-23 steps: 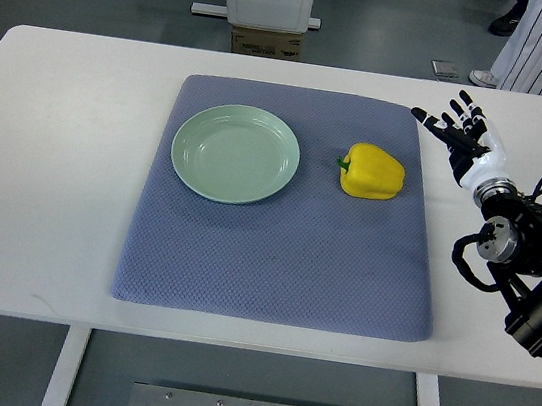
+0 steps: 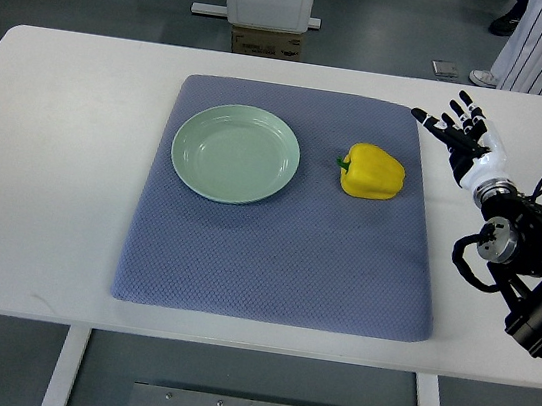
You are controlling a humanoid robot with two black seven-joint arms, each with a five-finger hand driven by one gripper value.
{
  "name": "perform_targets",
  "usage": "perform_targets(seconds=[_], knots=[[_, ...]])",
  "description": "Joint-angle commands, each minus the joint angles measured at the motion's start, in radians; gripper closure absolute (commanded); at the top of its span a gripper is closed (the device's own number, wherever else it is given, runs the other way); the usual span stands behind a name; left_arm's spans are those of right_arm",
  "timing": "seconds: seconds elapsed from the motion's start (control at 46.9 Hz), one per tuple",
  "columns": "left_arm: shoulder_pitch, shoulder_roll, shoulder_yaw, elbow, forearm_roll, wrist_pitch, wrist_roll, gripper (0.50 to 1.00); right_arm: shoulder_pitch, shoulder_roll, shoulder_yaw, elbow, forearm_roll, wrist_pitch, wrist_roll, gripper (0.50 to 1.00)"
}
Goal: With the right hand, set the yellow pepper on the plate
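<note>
A yellow pepper (image 2: 371,172) with a green stem lies on the right part of a blue-grey mat (image 2: 279,255). An empty light green plate (image 2: 236,153) sits on the mat's left part, about a hand's width left of the pepper. My right hand (image 2: 456,131) is over the white table just past the mat's far right corner, to the right of the pepper and apart from it. Its fingers are spread and hold nothing. The right arm (image 2: 524,269) comes in from the right edge. The left arm is out of view.
The white table (image 2: 52,182) reaches well beyond the mat on both sides. Beyond its far edge stand a white machine base with a cardboard box (image 2: 266,41) and a person's legs in striped trousers (image 2: 536,43).
</note>
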Motion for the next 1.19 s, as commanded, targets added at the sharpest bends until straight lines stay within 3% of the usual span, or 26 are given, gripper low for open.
perform_targets(seconds=[0.0, 1.173], knots=[[0.000, 0.000, 0.000, 0.001, -0.001, 0.000, 0.000, 0.500, -0.001, 0.001, -0.001, 0.000, 0.000, -0.001, 0.000, 0.500], [0.000, 0.000, 0.000, 0.001, -0.001, 0.000, 0.000, 0.500, 0.004, -0.004, -0.014, 0.003, 0.000, -0.001, 0.003, 0.500]])
